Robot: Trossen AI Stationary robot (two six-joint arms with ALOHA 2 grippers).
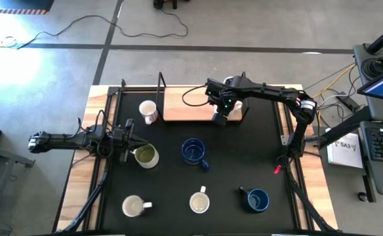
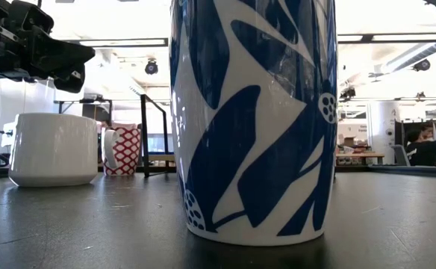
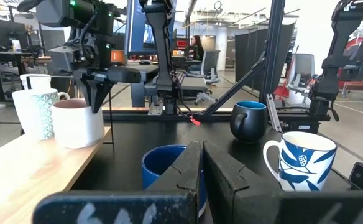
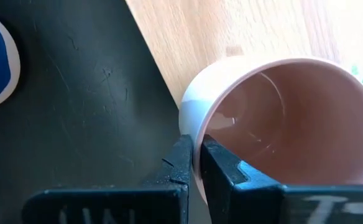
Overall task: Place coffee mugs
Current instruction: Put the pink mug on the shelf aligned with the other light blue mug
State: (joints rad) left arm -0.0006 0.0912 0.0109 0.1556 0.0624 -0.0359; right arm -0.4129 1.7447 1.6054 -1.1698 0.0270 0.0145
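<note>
My right gripper (image 4: 194,163): fingers pinched together on the rim of the pinkish mug (image 4: 281,130), one finger outside the wall, the other just inside.
Pinkish mug: sits upright at the edge of the wooden board (image 1: 191,105), at the far side of the table; white outside, pink inside.
Behind it: a patterned cream mug (image 3: 37,112) and another white mug (image 3: 36,81) stand on the same board, close together.
My left gripper (image 3: 201,168): fingers pressed shut on nothing, low over the mat at the table's left, just beside the olive-green mug (image 1: 145,156).
Blue mug (image 1: 195,152): near the mat's middle, directly ahead of my left fingers.
Red-print mug (image 1: 149,111): on the mat, just left of the board, next to an upright black metal frame (image 1: 161,92).
Near row: a cream mug (image 1: 134,206), a blue-leaf white mug (image 1: 200,200) and a dark blue mug (image 1: 256,199), well apart from one another.
Surface: black mat (image 1: 244,157), scuffed and lightly scratched, laid on a pale wooden table (image 1: 79,183).
Room: grey floor with a cable trailing across it, a laptop and desk at the right; beyond the table, desks, monitors and ceiling lights.
People: two seated figures at far desks, I think; they are small and dim.
</note>
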